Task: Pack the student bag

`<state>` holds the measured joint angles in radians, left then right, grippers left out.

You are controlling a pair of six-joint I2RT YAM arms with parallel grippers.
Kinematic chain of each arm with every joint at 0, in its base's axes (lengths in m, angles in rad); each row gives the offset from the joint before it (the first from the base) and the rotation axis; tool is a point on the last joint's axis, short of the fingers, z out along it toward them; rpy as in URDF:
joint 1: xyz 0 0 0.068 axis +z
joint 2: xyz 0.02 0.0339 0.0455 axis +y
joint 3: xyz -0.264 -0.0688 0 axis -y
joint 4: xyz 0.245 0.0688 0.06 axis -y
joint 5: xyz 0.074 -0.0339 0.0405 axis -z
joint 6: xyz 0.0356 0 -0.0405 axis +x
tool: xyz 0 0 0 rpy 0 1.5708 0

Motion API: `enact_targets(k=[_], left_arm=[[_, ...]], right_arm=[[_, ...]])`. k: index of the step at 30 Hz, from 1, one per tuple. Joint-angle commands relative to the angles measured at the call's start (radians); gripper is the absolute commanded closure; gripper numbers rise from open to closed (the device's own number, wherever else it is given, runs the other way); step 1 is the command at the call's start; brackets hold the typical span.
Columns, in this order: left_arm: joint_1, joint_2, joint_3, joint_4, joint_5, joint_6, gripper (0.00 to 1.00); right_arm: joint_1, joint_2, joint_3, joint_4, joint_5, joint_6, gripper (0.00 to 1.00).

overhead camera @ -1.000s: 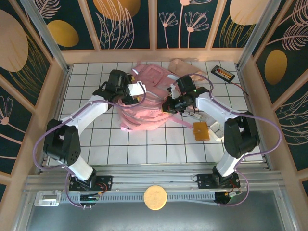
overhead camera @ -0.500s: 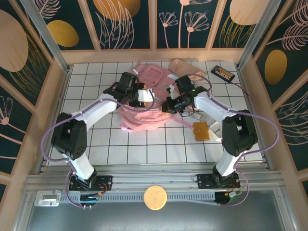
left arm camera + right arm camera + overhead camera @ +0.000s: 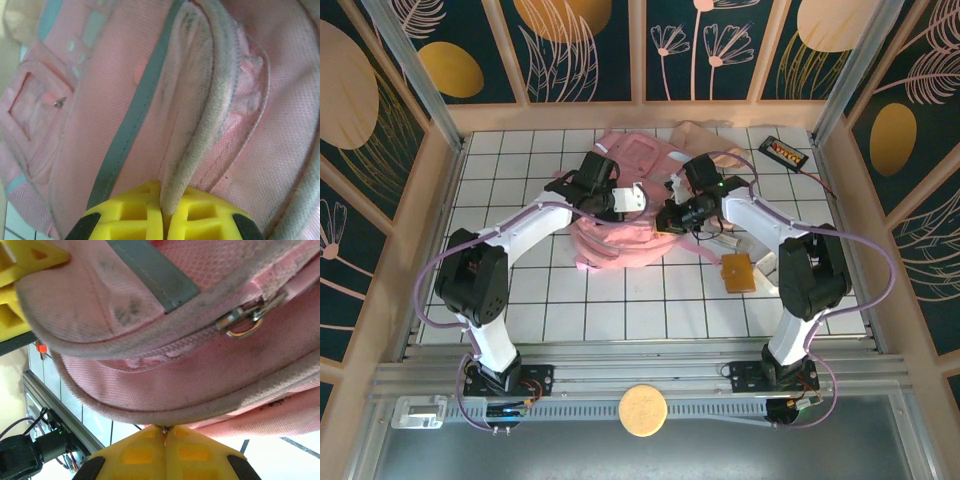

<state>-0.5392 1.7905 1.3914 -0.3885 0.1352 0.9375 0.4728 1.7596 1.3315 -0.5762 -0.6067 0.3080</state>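
- The student bag (image 3: 620, 240) lies slumped on the white tiled tabletop (image 3: 520, 300), toward the far middle, between the two arms.
- The left end effector (image 3: 634, 200) sits over the upper middle of the bag. In the left wrist view its yellow pads (image 3: 162, 216) are clenched on a pale, grubby trim edge of the bag that runs down between them.
- The right end effector (image 3: 666, 222) meets the bag's right side. In the right wrist view its yellow tips (image 3: 165, 446) are pressed together right under a pink seam (a tiny bit of something sits in the pinch, too small to tell what).
- Above that seam, a metal zipper pull (image 3: 247, 320) hangs at the end of a closed zip, near a grey strip (image 3: 150, 275).
- An orange-brown flat pad (image 3: 738, 272) lies on the tabletop to the right of the bag, apart from it.
- A small black device (image 3: 783, 151) rests near the far right corner, and a beige cloth (image 3: 708, 134) lies just behind the bag.
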Motion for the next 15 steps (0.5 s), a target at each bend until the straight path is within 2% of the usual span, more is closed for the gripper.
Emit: enact_targets(k=[1, 10, 15], left_arm=[[-0.001, -0.036, 0.054, -0.015, -0.144, -0.205, 1.00], [0.008, -0.152, 0.056, -0.184, -0.388, -0.442, 1.00], [-0.019, -0.128, 0.125, -0.313, -0.415, -0.588, 1.00]], right_arm=[[-0.015, 0.039, 0.075, 0.001, -0.003, -0.031, 1.00], [-0.017, 0.249, 0.381, -0.029, 0.099, -0.041, 1.00], [-0.036, 0.345, 0.548, -0.082, 0.126, -0.100, 1.00]])
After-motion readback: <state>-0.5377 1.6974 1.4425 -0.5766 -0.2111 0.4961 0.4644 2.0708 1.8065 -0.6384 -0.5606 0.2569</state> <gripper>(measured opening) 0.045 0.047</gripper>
